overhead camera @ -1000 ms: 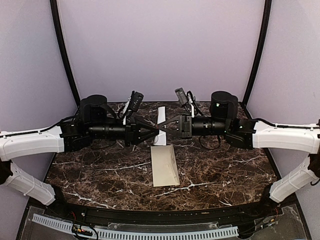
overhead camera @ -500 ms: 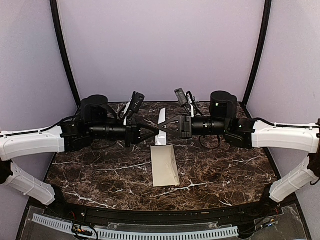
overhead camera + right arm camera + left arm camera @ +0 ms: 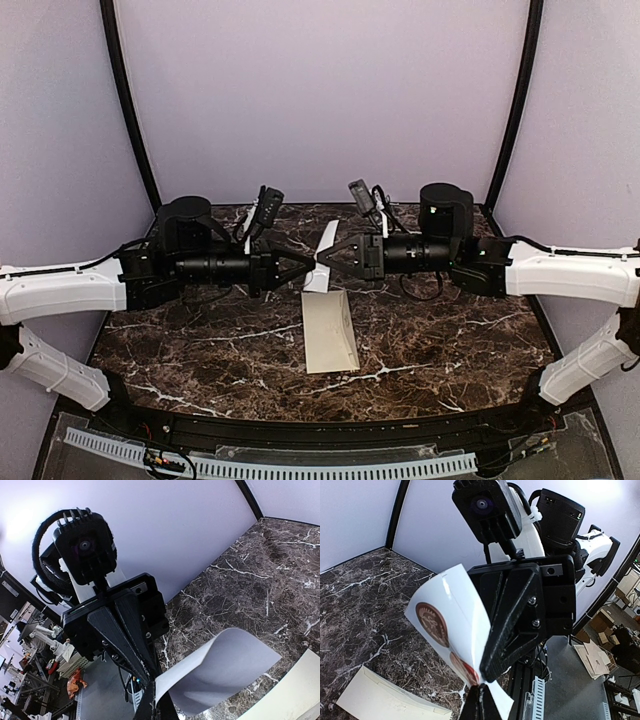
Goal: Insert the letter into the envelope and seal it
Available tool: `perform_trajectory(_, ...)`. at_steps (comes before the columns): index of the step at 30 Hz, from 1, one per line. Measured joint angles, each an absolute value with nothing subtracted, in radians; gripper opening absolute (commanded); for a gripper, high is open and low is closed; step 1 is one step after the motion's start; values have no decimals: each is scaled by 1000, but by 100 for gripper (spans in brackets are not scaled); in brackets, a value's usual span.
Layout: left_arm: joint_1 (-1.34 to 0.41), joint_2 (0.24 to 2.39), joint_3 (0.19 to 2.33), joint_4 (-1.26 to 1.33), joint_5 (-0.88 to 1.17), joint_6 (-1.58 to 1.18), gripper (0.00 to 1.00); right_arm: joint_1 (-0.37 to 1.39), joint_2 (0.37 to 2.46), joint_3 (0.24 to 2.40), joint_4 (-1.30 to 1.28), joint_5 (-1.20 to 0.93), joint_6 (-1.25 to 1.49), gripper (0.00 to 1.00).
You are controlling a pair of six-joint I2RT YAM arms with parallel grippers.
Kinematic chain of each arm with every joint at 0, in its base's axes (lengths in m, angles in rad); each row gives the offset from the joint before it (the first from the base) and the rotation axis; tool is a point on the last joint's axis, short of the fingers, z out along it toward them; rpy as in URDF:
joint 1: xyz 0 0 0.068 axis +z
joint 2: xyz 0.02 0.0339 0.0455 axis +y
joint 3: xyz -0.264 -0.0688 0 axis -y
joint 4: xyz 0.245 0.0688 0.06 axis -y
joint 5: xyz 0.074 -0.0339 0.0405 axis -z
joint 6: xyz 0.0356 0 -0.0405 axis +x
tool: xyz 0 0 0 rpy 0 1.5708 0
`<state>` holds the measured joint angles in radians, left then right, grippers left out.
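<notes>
Midway above the dark marble table, the two arms met tip to tip. From the left, the left pincer reached in level, its fingers pressed together on the edge of a white sticker sheet. The sheet stood nearly upright between the two arms, its top leaning slightly to the right and its free end curling. The left wrist view showed its printed face: a round brown seal sticker toward the upper end and part of a second, redder one lower down, beside the pinch. On the near side of the sheet, the cream envelope lay flat on the table at centre, its long side running near to far, with neither arm touching it. From the right, the right pincer was likewise clamped on the same sheet, its tips meeting the left pincer's at one spot. The right wrist view showed the sheet's blank back bowing away over the marble, with a corner of the envelope below it.
</notes>
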<state>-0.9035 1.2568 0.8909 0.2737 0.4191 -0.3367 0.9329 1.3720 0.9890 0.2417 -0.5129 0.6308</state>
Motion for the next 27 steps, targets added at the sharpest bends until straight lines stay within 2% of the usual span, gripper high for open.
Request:
perform_trajectory(5, -904, 1257, 888, 286, 421, -338, 0, 933, 1372, 989, 252, -524, 637, 0)
perform_trajectory(7, -904, 1256, 885, 292, 421, -345, 5, 933, 1373, 989, 253, -524, 637, 0)
perform_trajectory(10, -904, 1256, 881, 298, 414, -360, 6, 933, 1373, 989, 250, -524, 630, 0)
perform_trajectory(18, -901, 1235, 865, 307, 337, -425, 16, 933, 1372, 986, 210, -537, 573, 0)
perform_trajectory(27, -900, 1230, 864, 328, 408, -447, 35, 933, 1368, 974, 186, -549, 542, 0)
